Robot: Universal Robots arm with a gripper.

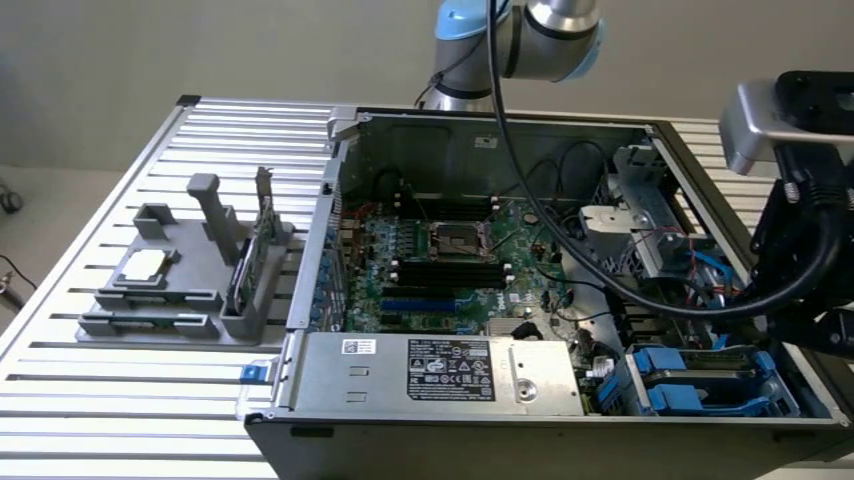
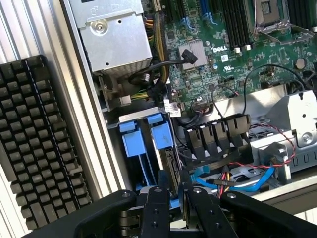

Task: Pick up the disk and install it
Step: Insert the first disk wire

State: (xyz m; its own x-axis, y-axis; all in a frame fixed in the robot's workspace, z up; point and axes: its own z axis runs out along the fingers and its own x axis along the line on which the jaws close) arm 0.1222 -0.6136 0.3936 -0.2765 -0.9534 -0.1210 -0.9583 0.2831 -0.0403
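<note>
The table [image 1: 80, 400] is dull silver metal with ridges. The computer case [image 1: 534, 440] is grey metal, and the power box [image 2: 116, 44] inside it is bare metal that shines a bit. The board [image 2: 233, 64] is green and glossy. The disk [image 2: 170, 161] has a smooth blue plastic frame. The gripper [image 2: 173, 176] is matt black. The holder [image 1: 174, 310] looks like dull grey plastic.

Green across the motherboard [image 1: 447, 270]; blue on the frame of the disk [image 2: 170, 161] and on the carrier [image 2: 130, 141] beside it; black on the gripper [image 2: 173, 178]; silver ribbing over the table [image 1: 147, 400]; white label on the grey power supply [image 1: 441, 372]
</note>
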